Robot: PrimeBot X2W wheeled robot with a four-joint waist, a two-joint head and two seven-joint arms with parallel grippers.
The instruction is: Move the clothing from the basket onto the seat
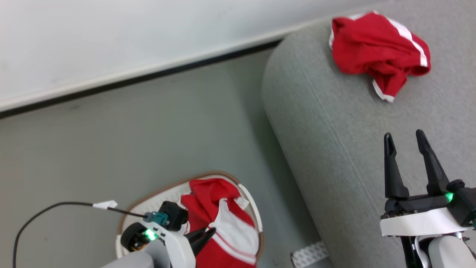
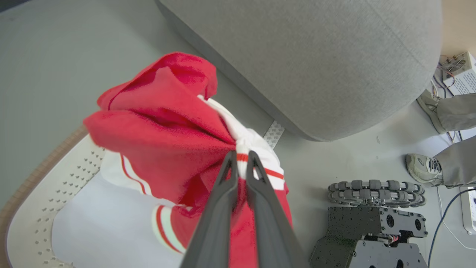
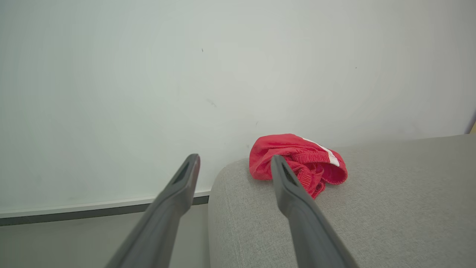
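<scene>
Red clothing [image 2: 160, 123] in left gripper [image 2: 242, 156]

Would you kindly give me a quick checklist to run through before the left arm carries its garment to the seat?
1. Left gripper shut on the held garment: ok.
2. Held garment clear of the basket: cannot tell; folds hang over it.
3. Bare landing room on the seat: ok; the other garment lies at its far corner.
4. Right gripper open and empty: ok.
5. Person's shoe near the seat: cannot tell whether it is clear of the path.
</scene>
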